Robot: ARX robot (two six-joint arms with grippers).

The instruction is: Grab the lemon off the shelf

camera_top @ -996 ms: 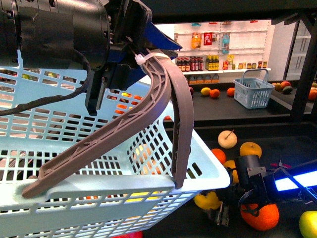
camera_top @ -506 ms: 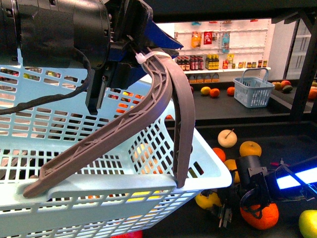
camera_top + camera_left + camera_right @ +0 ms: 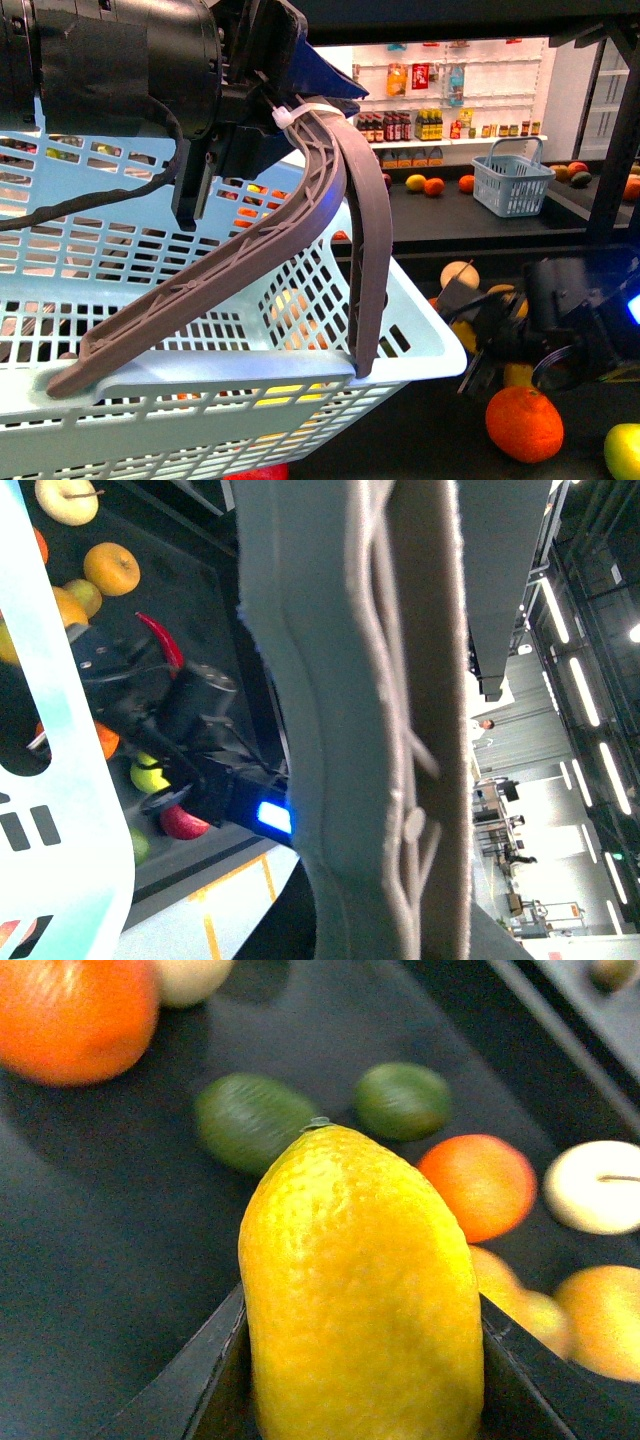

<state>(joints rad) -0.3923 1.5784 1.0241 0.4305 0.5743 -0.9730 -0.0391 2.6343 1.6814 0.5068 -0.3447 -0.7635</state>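
My right gripper (image 3: 365, 1365) is shut on the lemon (image 3: 360, 1290), a bumpy yellow fruit filling the gap between both black fingers. It hangs above the shelf's dark tier (image 3: 90, 1260). In the front view the right gripper (image 3: 492, 362) is at the lower right, over the shelf (image 3: 430, 250), with a bit of the lemon (image 3: 518, 376) showing behind its fingers. My left gripper (image 3: 285, 115) is shut on the grey-brown basket handle (image 3: 365, 250) of a light blue basket (image 3: 200, 400) that fills the left half of the front view. The basket handle (image 3: 350, 730) also fills the left wrist view.
On the tier lie an orange (image 3: 524, 423), a green apple (image 3: 623, 450) and a pale apple (image 3: 458, 272). Under the lemon are an avocado (image 3: 250, 1120), a lime (image 3: 402, 1100) and another orange (image 3: 478, 1185). A small blue basket (image 3: 512, 180) stands on the far tier. A black upright post (image 3: 615, 150) is at the right.
My right gripper has lifted up and to the right off the tier, taking the lemon from its spot beside the orange. The basket and left arm have hardly moved.
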